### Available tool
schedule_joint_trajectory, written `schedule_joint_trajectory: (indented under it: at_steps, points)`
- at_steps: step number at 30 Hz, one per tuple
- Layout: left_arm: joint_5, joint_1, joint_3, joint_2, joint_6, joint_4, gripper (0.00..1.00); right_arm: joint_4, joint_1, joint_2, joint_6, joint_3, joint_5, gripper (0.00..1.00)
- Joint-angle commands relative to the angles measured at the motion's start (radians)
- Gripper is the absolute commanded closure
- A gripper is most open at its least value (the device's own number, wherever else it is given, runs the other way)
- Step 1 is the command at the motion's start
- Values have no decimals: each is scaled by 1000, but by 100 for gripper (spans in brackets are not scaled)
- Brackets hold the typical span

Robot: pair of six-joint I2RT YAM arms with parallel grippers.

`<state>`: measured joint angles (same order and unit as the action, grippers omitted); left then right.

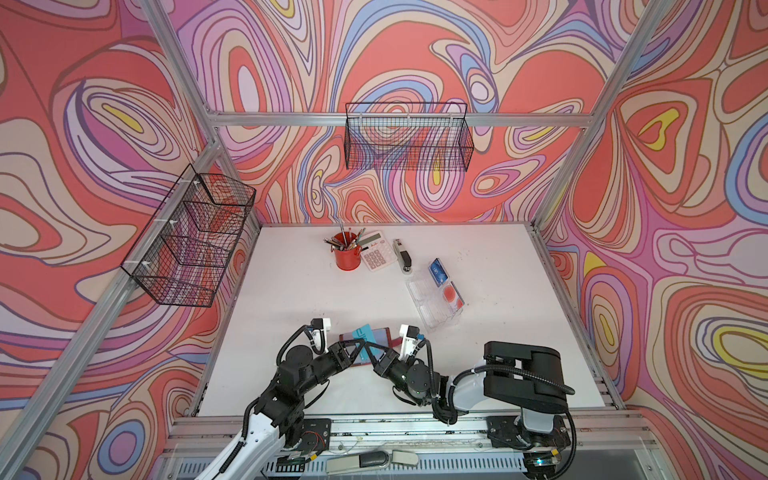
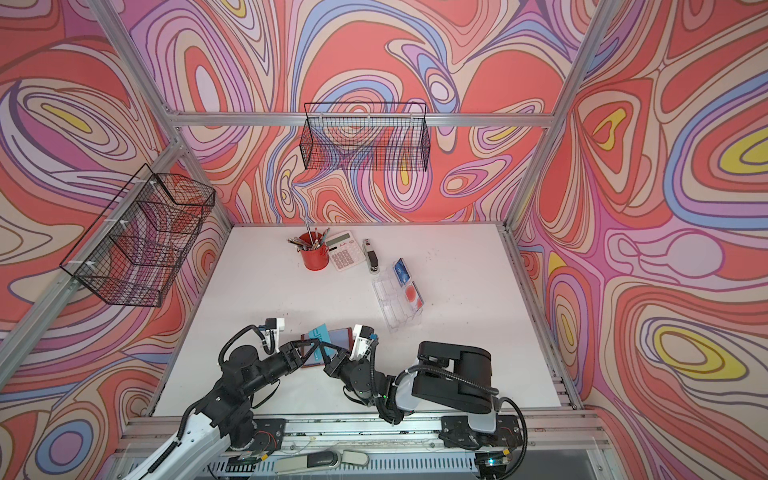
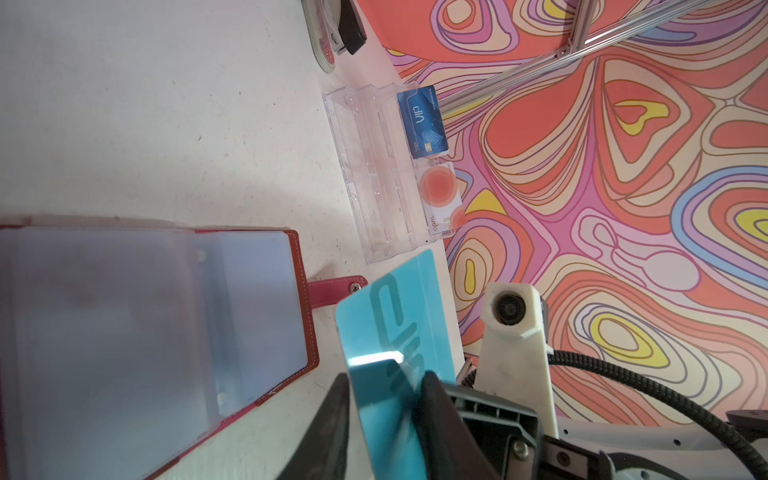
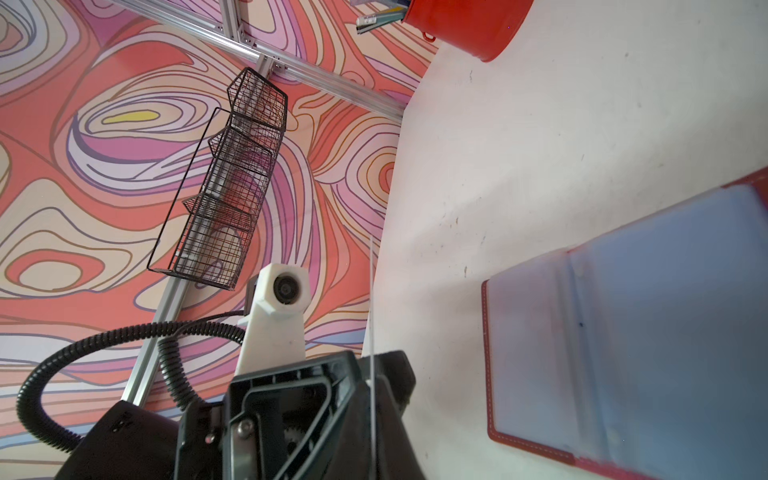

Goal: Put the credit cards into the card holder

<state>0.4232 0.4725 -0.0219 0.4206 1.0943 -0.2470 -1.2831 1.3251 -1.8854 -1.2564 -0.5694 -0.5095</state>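
Fingers of the right gripper point(image 1: 370, 348) pinch a teal card point(image 3: 386, 316) over the open card holder point(image 3: 166, 311).
We cannot tell whether the left gripper point(image 1: 356, 343) grips it.

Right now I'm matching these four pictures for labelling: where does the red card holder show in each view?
Both top views: the card holder lies open on the white table, in the middle, toward the robot's side.
Left wrist: large in the picture's lower left, clear sleeves showing.
Right wrist: picture's lower right, cut by the edge.
Shared landmark: the white table under it, in all four.
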Motion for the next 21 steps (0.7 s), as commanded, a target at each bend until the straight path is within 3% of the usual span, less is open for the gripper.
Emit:
schedule_joint_trajectory:
  at_steps: [1,3,13,21]
  points:
    - [30,1,13,9,3,-102,92,-79,16,-21,-37,21,5,100]
    - [40,1,11,10,-4,-109,100,-81,17,-19,-37,22,12,100]
    - [61,1,-23,-45,-33,0,100,-13,17,90,-4,95,-16,90]
    - [122,1,-34,-53,-13,-29,100,62,2,118,38,59,50,80]
